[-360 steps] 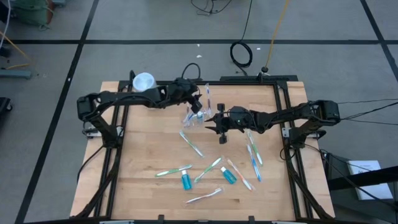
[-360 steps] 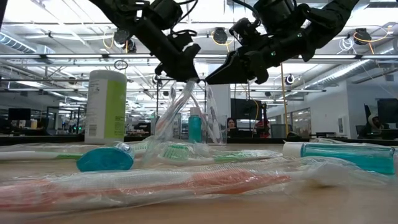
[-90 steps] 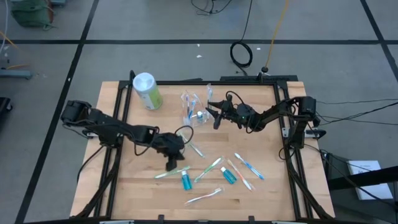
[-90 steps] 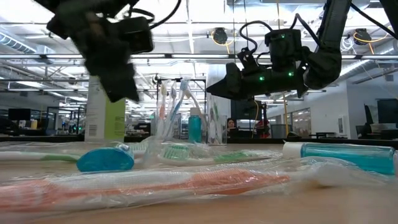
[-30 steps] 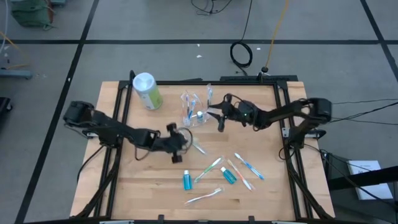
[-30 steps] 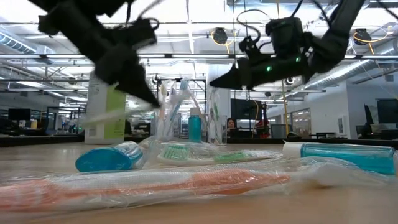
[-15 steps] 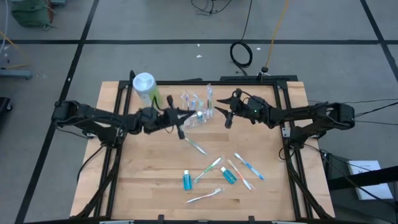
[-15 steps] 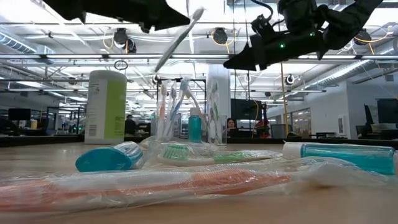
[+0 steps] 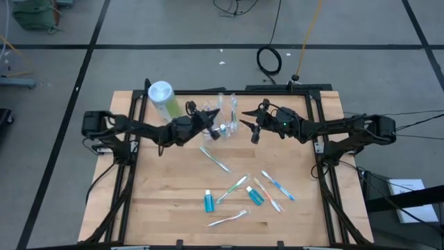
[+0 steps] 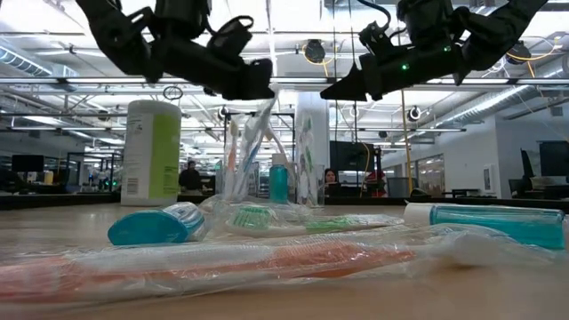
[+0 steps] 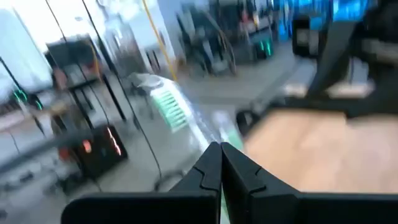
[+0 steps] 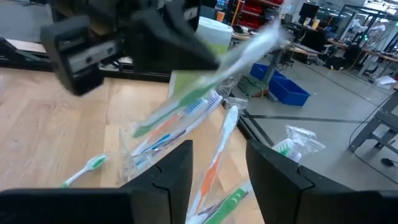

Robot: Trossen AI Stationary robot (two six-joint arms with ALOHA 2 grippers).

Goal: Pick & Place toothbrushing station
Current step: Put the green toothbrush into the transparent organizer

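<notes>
My left gripper (image 9: 210,123) is pressed tight on a wrapped toothbrush (image 11: 176,111) with a green-and-white head, holding it in the air just above the clear holder (image 9: 220,129). In the left wrist view the brush runs out from between the closed fingers (image 11: 211,167). The low view shows it slanting down from the gripper (image 10: 253,89) toward the brushes already standing in the holder (image 10: 258,169).

My right gripper (image 9: 254,130) hangs just on the other side of the holder with its fingers spread and nothing between them; the right wrist view looks past them at the held brush and the standing ones.

The holder sits near the middle of the table's (image 9: 152,194) far edge, with a small blue tube (image 10: 279,182) beside it. The green canister (image 9: 164,101) with a white lid stands by the far left corner, apart from my left arm.

Loose wrapped brushes (image 9: 232,189) and two blue tubes (image 9: 208,202) lie scattered across the near half, mostly toward the right. The near left quarter is bare wood, so that side is open. One brush (image 9: 216,160) lies alone near the middle, just short of the holder.
</notes>
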